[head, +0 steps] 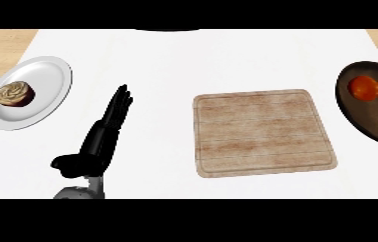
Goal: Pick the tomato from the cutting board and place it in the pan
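Inspecting the white tabletop (221,61) from above.

1. Task item: the round orange-red tomato (363,88) lies inside the dark oval pan (353,117), in its far half. The pan sits at the tabletop's right edge and is cut off by the view's right border.

2. The square light-wood cutting board (262,133) lies flat right of centre, towards the near edge. Its grooved border shows on all four sides. Its right side stands near the pan's rim but apart from it, with a narrow strip of white tabletop between them.

3. The round white plate (53,83) rests close to the tabletop's left edge and carries a brown cupcake with pale swirled icing (16,94) on its left part.

4. The left hand (100,138) shows at the near left, coming up from the near edge on a grey forearm (77,192). It is open: the black fingers are straight and held together, pointing towards the far edge, with the thumb out to the left. It touches nothing. It stands just right of the plate and well apart from the cutting board.

5. Open room: a wide band of bare tabletop runs along the far edge from left to right, and a clear lane lies between the left hand and the cutting board's left side.
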